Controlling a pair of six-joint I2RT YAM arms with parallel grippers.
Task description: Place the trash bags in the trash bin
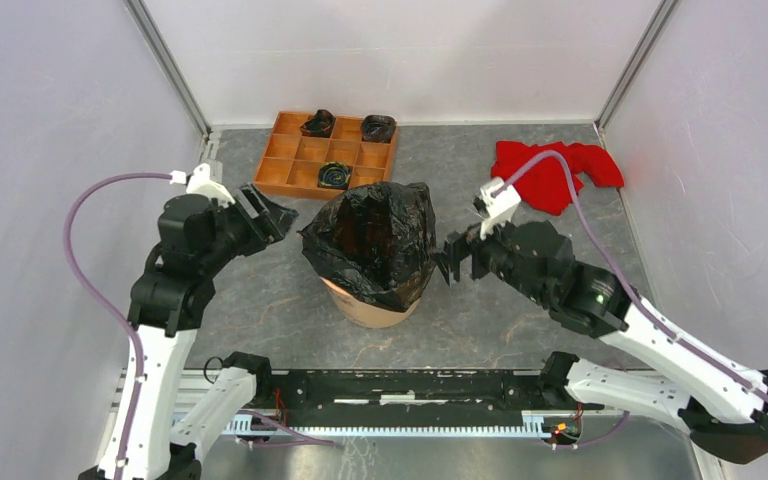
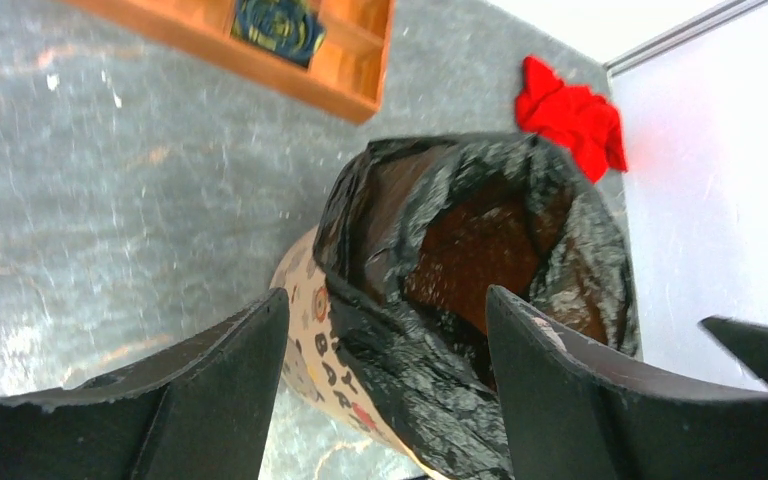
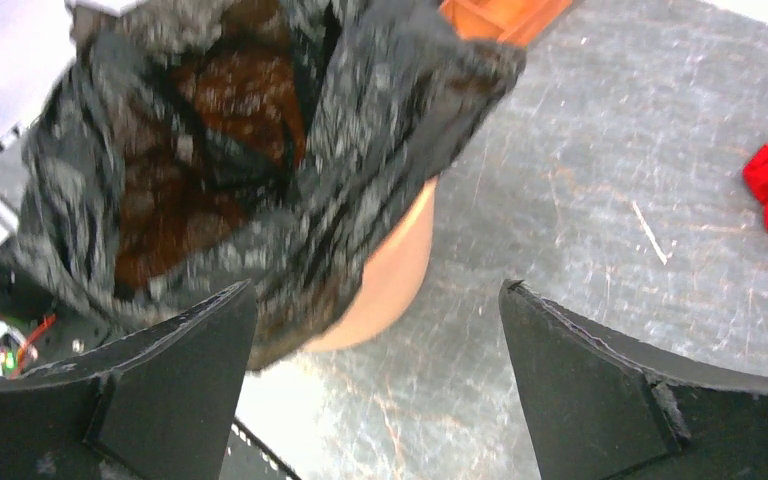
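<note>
1. Sitting in the bin (image 1: 378,312), mid-tabletop (image 1: 500,330): the trash bag (image 1: 370,235), mouth open, film draped over the rim, far side puffed up above it.
2. Left gripper (image 1: 278,214): spread wide, empty, left of the bag and apart from it.
3. Right gripper (image 1: 450,262): spread wide, empty, just beside the bag's right side; contact unclear.
4. Judgement: bag looks placed, task nearly done. Possibly left: pressing loose film down, backing both arms off.
5. Far side: tray (image 1: 290,165) with small black bundles, red cloth (image 1: 555,172).
</note>
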